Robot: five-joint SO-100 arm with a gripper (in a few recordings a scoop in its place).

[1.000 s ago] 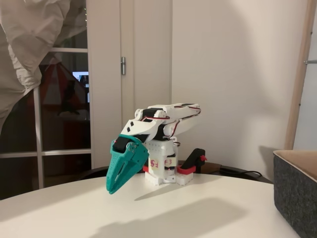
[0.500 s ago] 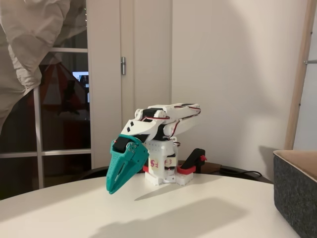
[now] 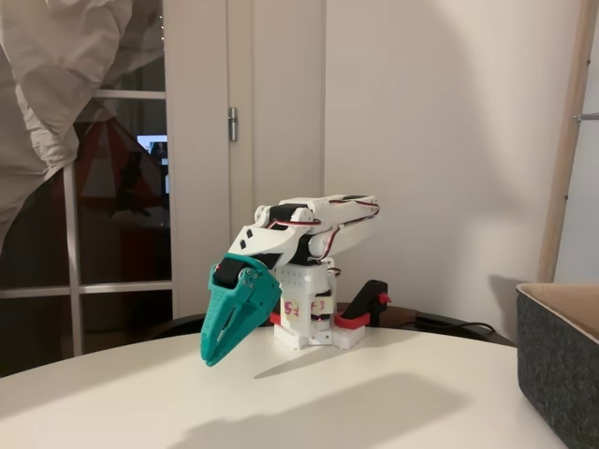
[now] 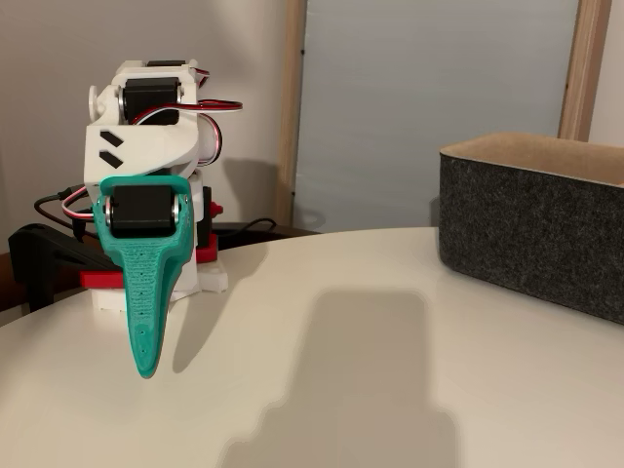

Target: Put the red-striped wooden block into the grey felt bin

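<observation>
Teal gripper points down just above the white table, and I see its fingers pressed together with nothing between them. Grey felt bin stands well apart at the right in both fixed views. I cannot see the block.

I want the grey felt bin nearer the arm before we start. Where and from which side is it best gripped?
Probably by the top rim of the grey felt bin, on the wall nearest the arm, coming down from above. The walls stand straight, the top is open, and the body looks far too wide for the tool, which is shut and would have to open first.
</observation>
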